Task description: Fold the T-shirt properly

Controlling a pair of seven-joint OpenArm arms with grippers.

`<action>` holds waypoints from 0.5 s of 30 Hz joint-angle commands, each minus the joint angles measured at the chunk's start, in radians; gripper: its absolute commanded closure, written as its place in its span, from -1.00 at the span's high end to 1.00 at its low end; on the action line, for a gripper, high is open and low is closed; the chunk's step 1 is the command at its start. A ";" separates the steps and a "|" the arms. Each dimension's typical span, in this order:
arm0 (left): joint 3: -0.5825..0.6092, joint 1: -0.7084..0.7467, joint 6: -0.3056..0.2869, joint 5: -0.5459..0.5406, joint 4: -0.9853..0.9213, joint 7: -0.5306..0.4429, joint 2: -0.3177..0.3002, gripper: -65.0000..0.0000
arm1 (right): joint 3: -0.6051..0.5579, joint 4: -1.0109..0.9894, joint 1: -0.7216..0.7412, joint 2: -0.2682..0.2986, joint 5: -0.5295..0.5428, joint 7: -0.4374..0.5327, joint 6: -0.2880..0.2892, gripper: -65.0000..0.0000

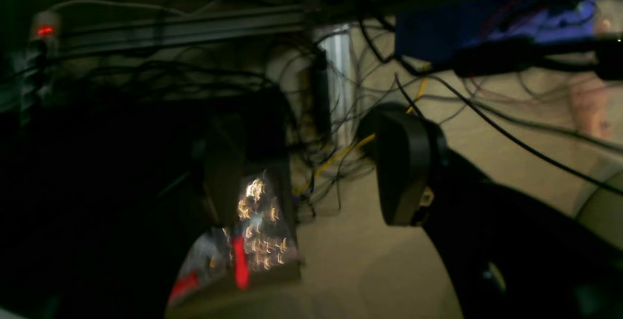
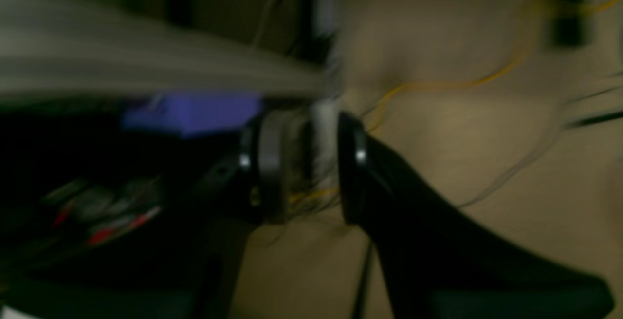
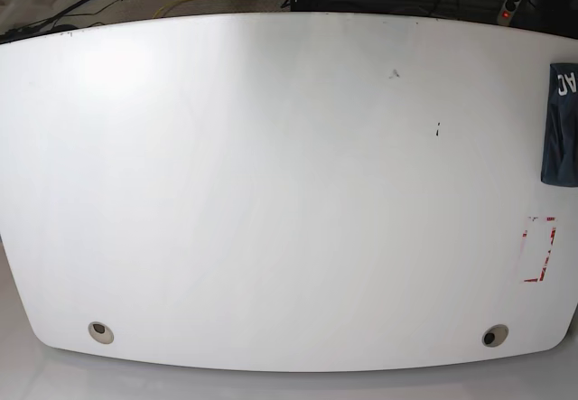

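Note:
The T-shirt [image 3: 560, 129] lies as a narrow folded dark navy bundle at the right edge of the white table [image 3: 271, 192], white lettering at its far end, partly cut off by the frame. Neither arm shows in the base view. In the dim left wrist view my left gripper [image 1: 311, 178] stands open with a wide gap, nothing between its fingers [image 1: 404, 168]. The blurred right wrist view shows my right gripper [image 2: 309, 168] with a narrower gap and nothing in it. Both wrist views look at floor and cables, not at the shirt.
A red-marked rectangle [image 3: 539, 249] sits on the table near the right edge below the shirt. Two round holes [image 3: 101, 331] [image 3: 494, 335] lie near the front edge. Tangled cables [image 1: 340, 153], a metal rail [image 1: 185, 29] and a blue box [image 1: 438, 34] fill the wrist views.

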 commanded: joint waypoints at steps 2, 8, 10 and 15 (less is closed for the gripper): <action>0.001 -0.086 0.006 -0.003 -0.170 -0.016 -0.032 0.17 | -0.017 -0.149 0.057 0.008 0.013 0.025 0.014 -0.53; 0.000 -0.296 0.008 -0.002 -0.504 -0.019 -0.068 0.17 | -0.049 -0.414 0.228 0.025 -0.041 0.025 0.012 -0.53; 0.000 -0.368 0.017 -0.002 -0.607 -0.020 -0.075 0.17 | -0.060 -0.506 0.307 0.022 -0.119 0.025 -0.003 -0.53; 0.004 -0.483 0.114 0.000 -0.764 -0.020 -0.089 0.17 | -0.063 -0.678 0.436 0.002 -0.236 0.025 -0.086 -0.53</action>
